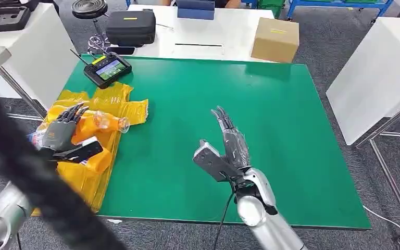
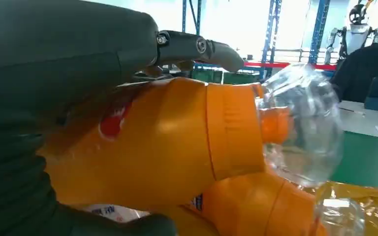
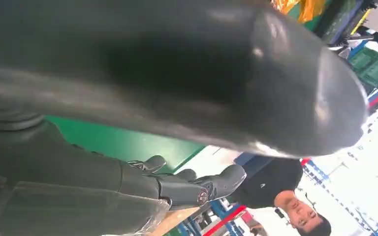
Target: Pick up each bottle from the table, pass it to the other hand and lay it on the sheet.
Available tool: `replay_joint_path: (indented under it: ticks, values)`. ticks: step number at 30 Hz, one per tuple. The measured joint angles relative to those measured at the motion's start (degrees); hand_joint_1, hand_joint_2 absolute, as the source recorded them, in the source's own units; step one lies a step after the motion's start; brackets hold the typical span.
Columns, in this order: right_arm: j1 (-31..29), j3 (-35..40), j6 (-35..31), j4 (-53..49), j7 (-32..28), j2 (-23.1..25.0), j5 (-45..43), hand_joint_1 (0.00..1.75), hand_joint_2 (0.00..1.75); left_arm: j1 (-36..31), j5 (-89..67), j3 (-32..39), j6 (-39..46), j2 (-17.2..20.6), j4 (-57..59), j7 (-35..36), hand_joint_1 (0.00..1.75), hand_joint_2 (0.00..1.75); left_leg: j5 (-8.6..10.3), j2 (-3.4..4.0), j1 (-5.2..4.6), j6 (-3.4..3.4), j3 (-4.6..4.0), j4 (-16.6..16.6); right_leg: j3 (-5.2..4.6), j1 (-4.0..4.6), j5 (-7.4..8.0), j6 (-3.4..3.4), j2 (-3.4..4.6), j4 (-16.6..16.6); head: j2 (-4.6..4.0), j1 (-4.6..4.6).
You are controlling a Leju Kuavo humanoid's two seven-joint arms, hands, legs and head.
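Note:
A clear bottle with an orange label point(image 1: 103, 123) lies on its side by my open left hand point(image 1: 61, 133), over the crumpled yellow sheet point(image 1: 115, 100) at the left edge of the green table point(image 1: 291, 135). Up close, the left wrist view has the hand's fingers point(image 2: 197, 49) straight over this bottle point(image 2: 177, 142), with a second orange-labelled bottle point(image 2: 261, 206) lying just beneath it. My right hand point(image 1: 228, 150) hovers over the middle of the table near the front edge, fingers straight, thumb apart, holding nothing. The right wrist view has its fingers point(image 3: 187, 184) spread against the room beyond the table.
A controller with a lit screen point(image 1: 108, 69) sits at the green table's far left corner. Behind it a white table carries a black case point(image 1: 131, 27) and a cardboard box point(image 1: 275, 39). A person in black point(image 3: 275, 187) stands beyond. A dark blurred bar point(image 1: 36, 182) crosses the lower left.

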Motion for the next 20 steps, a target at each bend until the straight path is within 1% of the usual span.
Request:
replay_joint_path:
  ticks: [4, 9, 13, 16, 20]
  values:
    - [-0.58, 0.24, -0.88, 0.77, -0.15, -0.22, -1.18, 0.0, 0.0, 1.33, 7.48, 0.57, -0.72, 0.0, -0.96, -2.4, 0.0, 0.0, 0.03, 0.0, 0.0, -0.04, 0.0, 0.0, 0.0, 0.0, 0.0, 0.0, 0.0, 0.01, 0.0, -0.02]
    - [-1.47, 0.33, -4.22, 1.86, -5.12, -0.52, -4.22, 0.0, 0.0, 3.73, 19.32, 4.05, -6.32, 1.84, -5.49, -2.77, 0.0, 0.0, 0.03, 0.05, 0.01, -0.04, 0.03, 0.0, 0.01, 0.0, 0.0, 0.0, -0.02, 0.01, 0.0, -0.02]
    - [-1.55, 0.37, -6.3, 2.16, -9.01, -1.03, -5.79, 0.0, 0.0, 9.51, 26.01, 8.46, -7.47, 4.15, -12.36, -3.58, 0.0, 0.0, 0.03, 0.1, 0.05, -0.05, 0.01, 0.0, -0.1, 0.0, -0.01, -0.01, 0.02, 0.02, 0.0, -0.02]
    - [-1.56, 0.39, -6.6, 2.34, -9.53, -1.4, -5.99, 0.0, 0.0, 13.36, 27.73, 11.78, -7.82, 5.09, -16.89, -3.87, 0.0, 0.0, 0.03, 0.06, 0.08, -0.05, -0.14, 0.0, -0.26, -0.01, -0.02, -0.03, -0.01, 0.01, 0.0, 0.0]
    - [-1.62, 0.46, -6.67, 2.53, -9.57, -1.51, -6.12, 0.0, 0.0, 15.86, 28.19, 13.94, -8.11, 5.57, -20.3, -3.8, 0.0, 0.0, 0.04, 0.05, 0.08, -0.05, -0.33, 0.0, -0.31, -0.01, -0.01, -0.02, -0.01, 0.02, 0.0, 0.0]
